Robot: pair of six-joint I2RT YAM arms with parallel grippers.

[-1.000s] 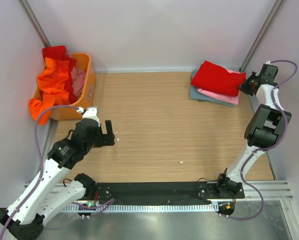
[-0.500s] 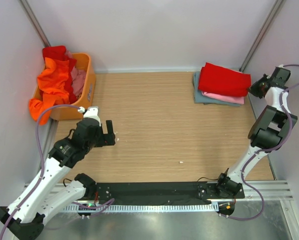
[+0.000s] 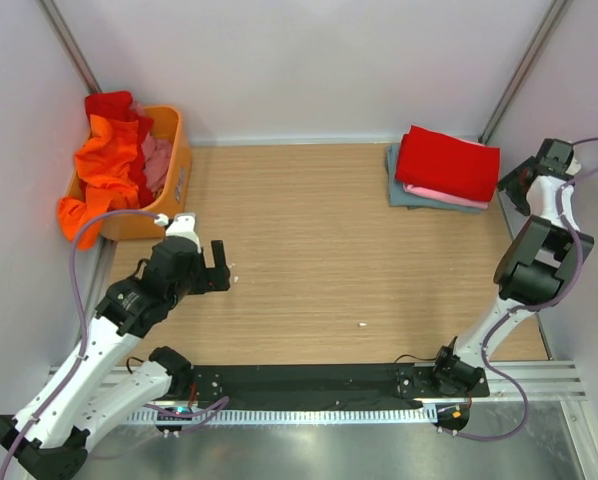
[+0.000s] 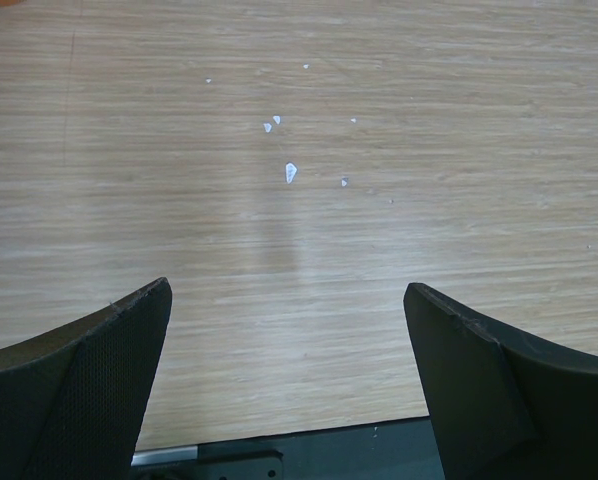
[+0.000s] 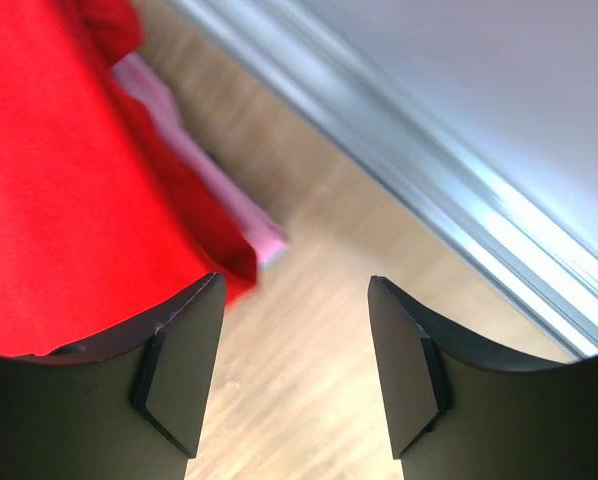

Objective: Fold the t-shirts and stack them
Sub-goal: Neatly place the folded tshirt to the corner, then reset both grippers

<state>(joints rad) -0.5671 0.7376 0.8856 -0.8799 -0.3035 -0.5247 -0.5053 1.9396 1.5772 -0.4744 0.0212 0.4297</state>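
Note:
A folded red t-shirt [image 3: 447, 161] tops a stack at the back right, over a pink one [image 3: 441, 195] and a grey-blue one [image 3: 409, 196]. My right gripper [image 3: 517, 183] hovers just right of the stack, open, nothing between its fingers; in its wrist view the red t-shirt [image 5: 69, 190] and a pink edge [image 5: 214, 170] lie to the left of the jaws [image 5: 294, 370]. More t-shirts, orange [image 3: 104, 165], red [image 3: 114, 105] and pink [image 3: 157, 160], are heaped in the basket. My left gripper [image 3: 219, 265] stands wide open above bare wood [image 4: 289, 300].
The orange plastic basket [image 3: 179, 165] sits at the back left against the wall. Small white specks [image 4: 290, 172] lie on the wooden table [image 3: 309, 250]. A metal rail [image 5: 449, 190] runs along the right wall beside the stack. The arm bases stand on a black strip [image 3: 309, 385].
My right gripper has let go of the red t-shirt, opened and drawn back to the right. The red t-shirt now lies flat and squared on the stack. The left arm has not moved.

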